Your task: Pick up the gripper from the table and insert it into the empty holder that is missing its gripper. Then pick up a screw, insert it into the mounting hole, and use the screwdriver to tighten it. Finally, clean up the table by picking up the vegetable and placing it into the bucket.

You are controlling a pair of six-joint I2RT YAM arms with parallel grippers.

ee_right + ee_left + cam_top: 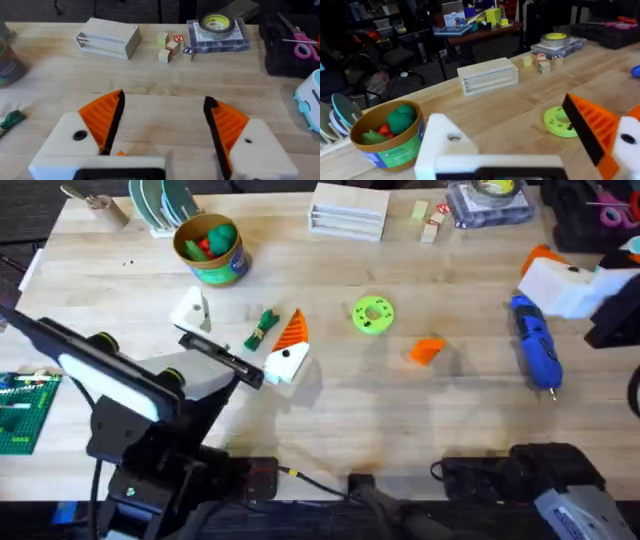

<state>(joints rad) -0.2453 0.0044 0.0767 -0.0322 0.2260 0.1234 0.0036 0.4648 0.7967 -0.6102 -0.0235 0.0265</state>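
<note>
Left gripper (240, 340) hangs low beside the vegetable (262, 328), jaws spread wide (one holder (442, 142) bare); right gripper (162, 125) hovers open above the table (330, 415).

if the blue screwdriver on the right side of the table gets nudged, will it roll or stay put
The screwdriver has a thick cylindrical handle lying flat on the bare table, so a sideways nudge would probably roll it. A push along its length should slide it instead. It looks rigid plastic, likely light, and the handle appears ridged, which may help grip.
</note>
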